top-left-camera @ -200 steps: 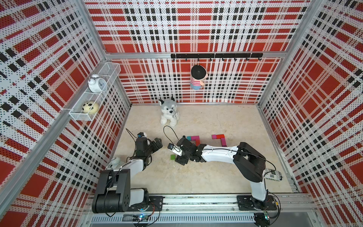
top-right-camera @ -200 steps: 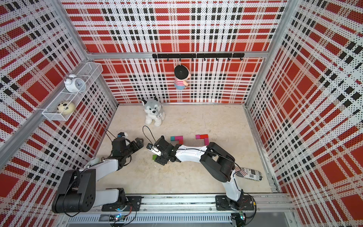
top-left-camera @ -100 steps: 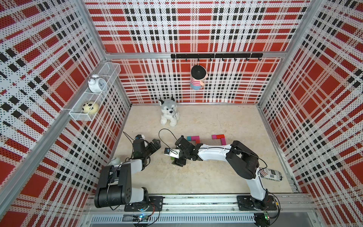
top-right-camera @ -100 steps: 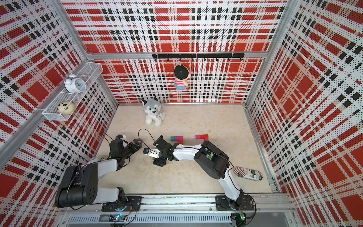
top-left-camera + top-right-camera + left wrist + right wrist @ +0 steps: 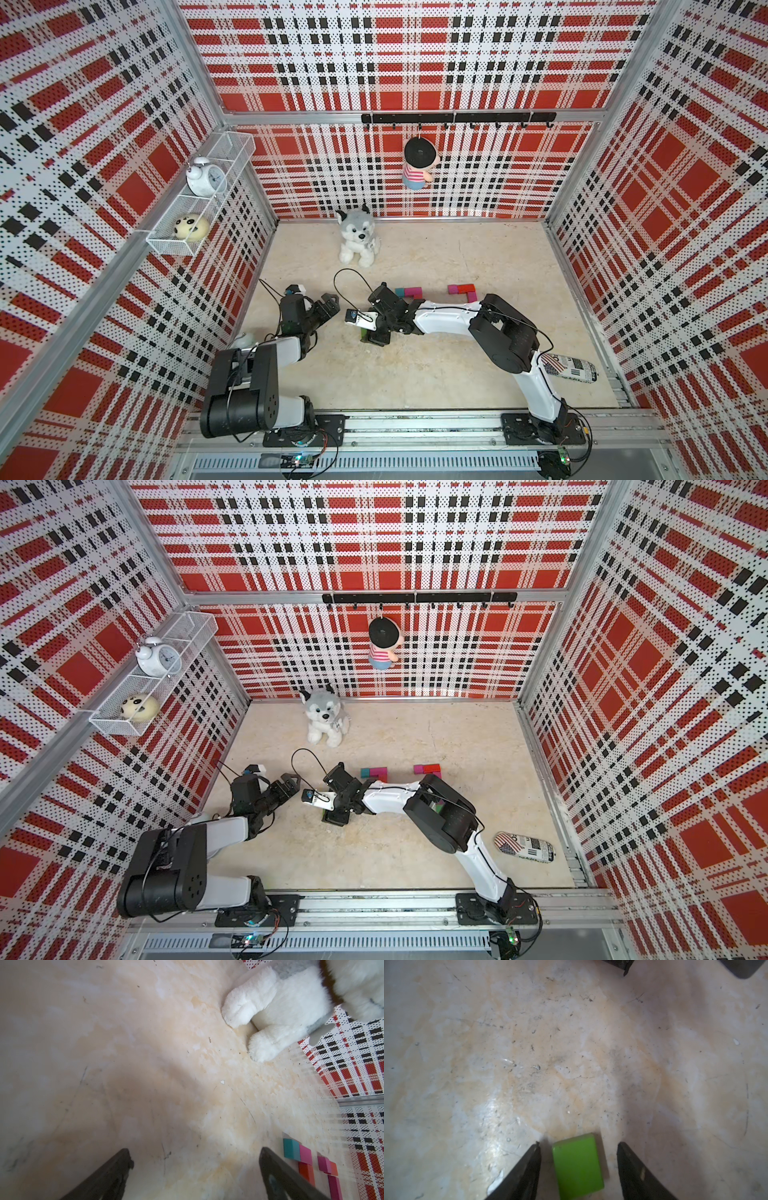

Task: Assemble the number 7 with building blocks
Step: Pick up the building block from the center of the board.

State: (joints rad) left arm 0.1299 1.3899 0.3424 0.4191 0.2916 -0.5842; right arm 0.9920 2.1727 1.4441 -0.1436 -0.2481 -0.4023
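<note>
right end effector (image 5: pixel 578 1144): low over the bench (image 5: pixel 571 1043), jaws partway apart, straddling the green block (image 5: pixel 577 1165). Gap visible on both sides, no contact seen, nothing gripped.
green block: flat on the bench, its near end cut off by the right wrist frame edge. Mostly covered by the end effector in both top views.
left end effector (image 5: pixel 194 1150): jaws spread wide, nothing between them. Only the fingertips show in the left wrist view. Just beside the right one in both top views.
teal-magenta group (image 5: pixel 407 292): just behind the right wrist, near the green block but apart from it. Lower part hidden by the right arm (image 5: pixel 449 322).
magenta-red group (image 5: pixel 461 288): short bar with a piece down from its right end. The arm's elbow covers the rest, so can't tell the stem length.
block count: can't tell.
plush dog (image 5: pixel 357 239): back of the bench, head cut off in the left wrist view.
printed can (image 5: pixel 569 368): lying at the right edge, one end behind the arm in a top view.
</note>
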